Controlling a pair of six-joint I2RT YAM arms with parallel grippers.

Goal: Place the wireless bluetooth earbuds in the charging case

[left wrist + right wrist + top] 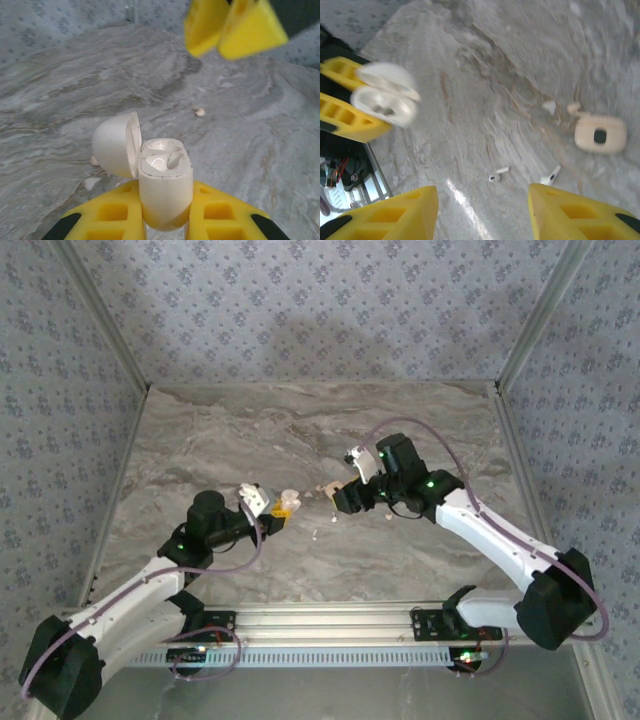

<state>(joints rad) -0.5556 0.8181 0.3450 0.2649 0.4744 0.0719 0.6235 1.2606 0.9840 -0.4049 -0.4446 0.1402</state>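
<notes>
The charging case (165,167) is white, and its lid (116,145) is swung open to the left, showing two hollows on top. My left gripper (166,200) is shut on its body and holds it upright above the table; from above, that gripper (283,507) is left of centre. Two white earbuds (497,175) (550,176) lie apart on the marble. My right gripper (482,192) hovers open well above the table with nothing between its fingers. In the right wrist view the held case (382,102) is blurred at the upper left.
A rounded cream piece with a dark hole (600,134) lies beyond the earbuds, with small pale chips (550,106) beside it. The marble table (240,430) is walled by patterned panels. A metal rail (330,625) runs along the near edge.
</notes>
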